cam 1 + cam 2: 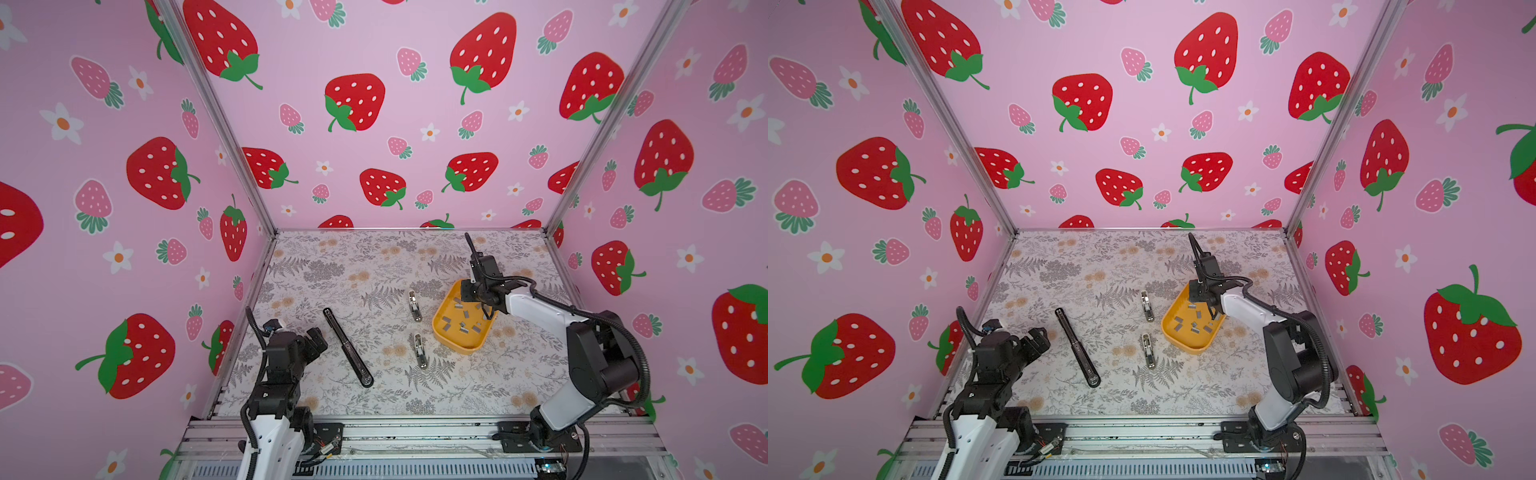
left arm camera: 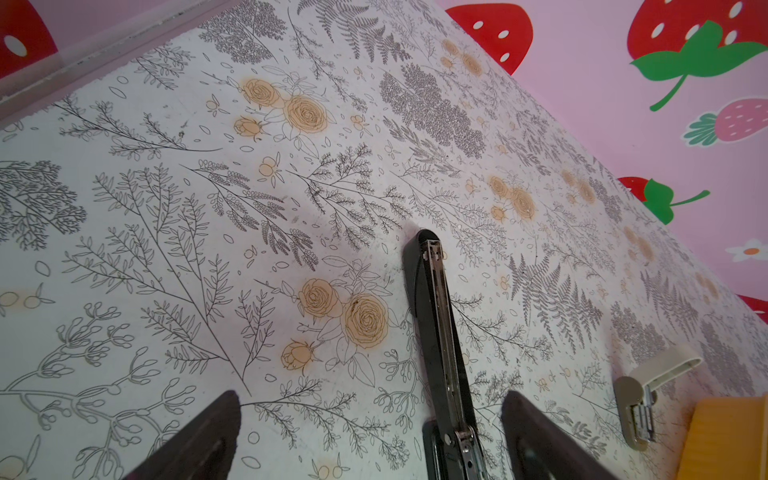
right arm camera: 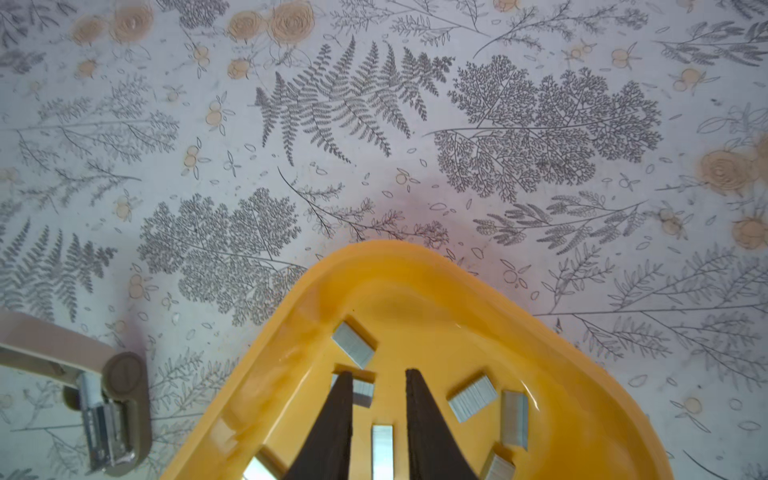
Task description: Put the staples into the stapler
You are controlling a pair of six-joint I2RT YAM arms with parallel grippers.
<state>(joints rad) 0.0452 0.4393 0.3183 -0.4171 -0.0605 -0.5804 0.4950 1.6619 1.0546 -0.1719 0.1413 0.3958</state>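
In the tray (image 3: 307, 332), one strip of staples (image 3: 382, 451) lies untouched between the narrowly parted jaws of your right claw (image 3: 379, 374); left claw (image 2: 371, 395) wide.

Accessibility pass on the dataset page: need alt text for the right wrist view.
The right claw, its dark jaws slightly apart and empty, hangs over a yellow tray holding loose grey strips of staples. A small beige stapler lies on the floral table beside the tray.

Robot lab test booth: strawberry-print walls (image 1: 415, 104), aluminium frame posts (image 1: 224, 124), floral tabletop (image 1: 353, 257), slotted mounting rail (image 1: 415, 434).
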